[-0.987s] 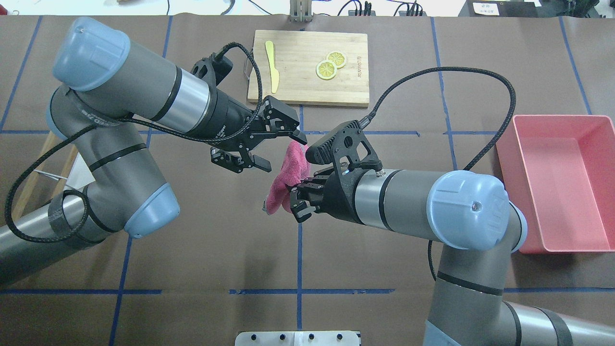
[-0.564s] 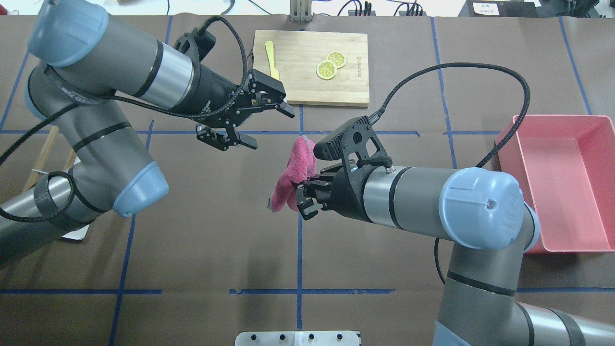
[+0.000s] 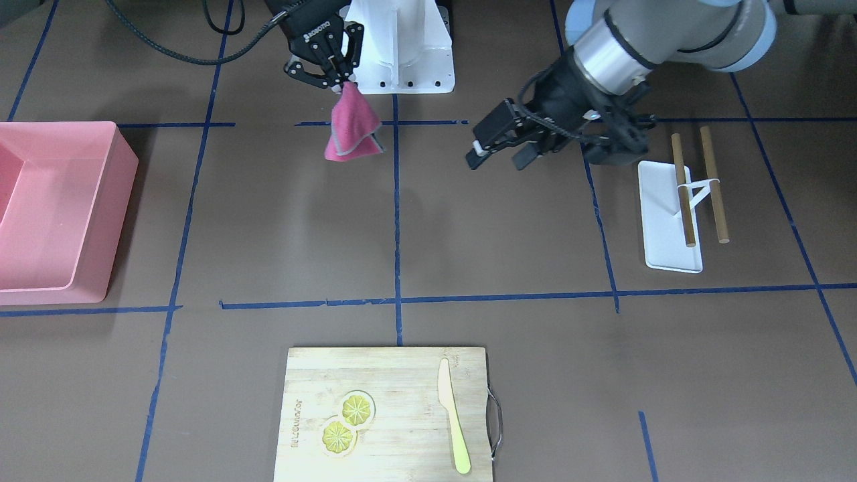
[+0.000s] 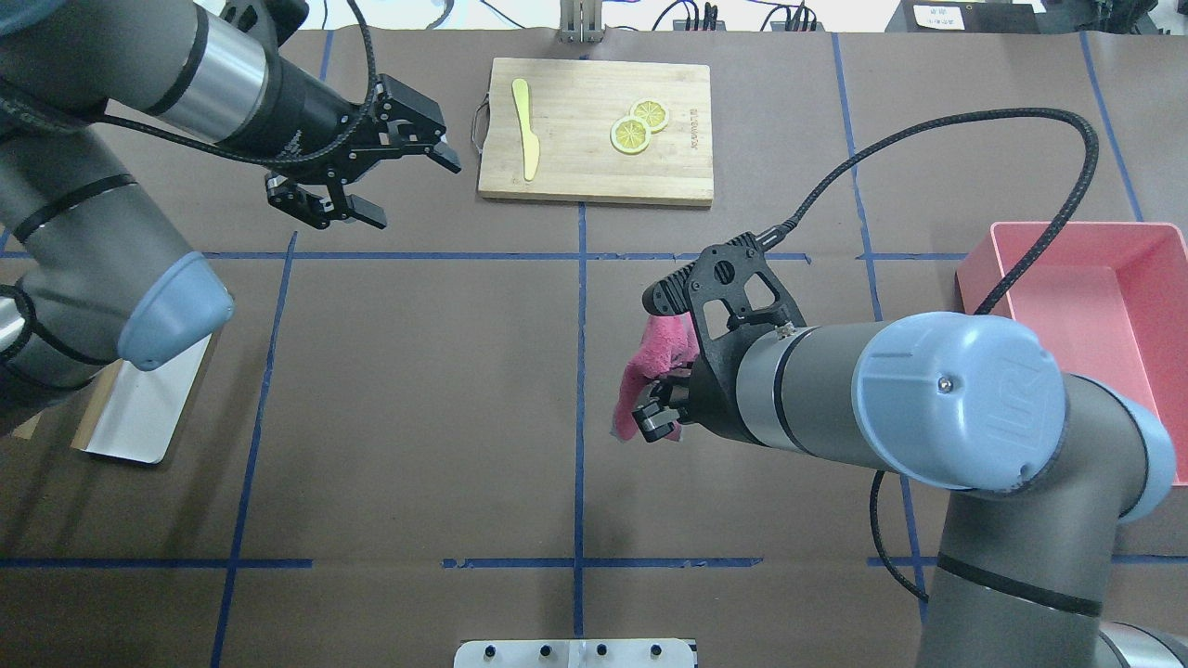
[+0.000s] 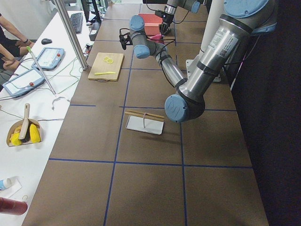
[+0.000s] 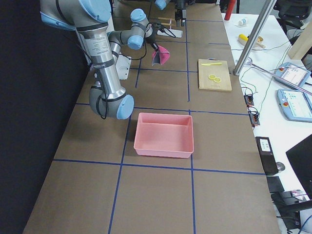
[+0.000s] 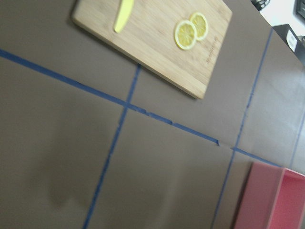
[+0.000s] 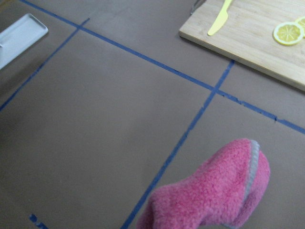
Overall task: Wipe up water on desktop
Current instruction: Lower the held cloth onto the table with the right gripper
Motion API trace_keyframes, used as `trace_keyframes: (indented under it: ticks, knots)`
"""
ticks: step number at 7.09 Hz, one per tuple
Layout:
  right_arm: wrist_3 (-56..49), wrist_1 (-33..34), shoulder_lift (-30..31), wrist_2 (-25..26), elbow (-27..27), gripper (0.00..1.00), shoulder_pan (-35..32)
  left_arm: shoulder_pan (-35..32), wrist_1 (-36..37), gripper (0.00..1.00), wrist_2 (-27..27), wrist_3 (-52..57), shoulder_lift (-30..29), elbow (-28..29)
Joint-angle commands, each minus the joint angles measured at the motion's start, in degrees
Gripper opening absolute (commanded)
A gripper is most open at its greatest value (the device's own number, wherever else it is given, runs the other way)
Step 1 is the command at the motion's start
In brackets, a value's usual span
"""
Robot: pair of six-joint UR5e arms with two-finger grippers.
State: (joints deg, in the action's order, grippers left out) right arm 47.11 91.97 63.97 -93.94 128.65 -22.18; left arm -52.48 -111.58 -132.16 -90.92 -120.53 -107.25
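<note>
In the front-facing view the brown counter, crossed by blue tape lines, fills the frame. At upper centre the right fingers are clamped on the top corner of a pink cloth, which hangs folded below them. Further right, the left fingers stand apart and hold nothing. A white rack with two wooden rods lies at the right. A pink bin sits at the left edge. A bamboo cutting board with two lemon slices and a yellow knife lies at bottom centre.

In the overhead view the cloth sits just right of the centre tape line, partly hidden by the right wrist. The spread left fingers are at upper left, near the board's left end. The bin is at the right edge.

The left side view shows the rack on the counter at mid-frame and the cloth, small, at the top. In the right side view the cloth hangs above the counter at upper centre, with the bin in the middle.

The left wrist view shows the counter, the board along the top and the bin at lower right. In the right wrist view the cloth is at the bottom, the board at upper right and the rack at upper left.
</note>
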Motion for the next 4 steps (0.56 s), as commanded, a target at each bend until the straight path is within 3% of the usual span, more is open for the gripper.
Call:
trace_keyframes:
  ticks: [1, 2, 4]
  knots:
    - [5.9, 8.0, 0.1, -10.2, 0.9, 0.00, -3.0, -4.8, 13.1, 1.00, 0.1, 12.9, 2.1, -5.3]
    - [6.1, 11.0, 0.3, -13.7, 0.8, 0.00, -4.2, -6.5, 21.5, 1.00, 0.6, 24.0, 3.3, -8.2]
    - [13.0, 11.8, 0.5, -18.9, -2.9, 0.00, -4.0, -8.6, 22.8, 1.00, 0.2, 31.1, 10.2, -10.9]
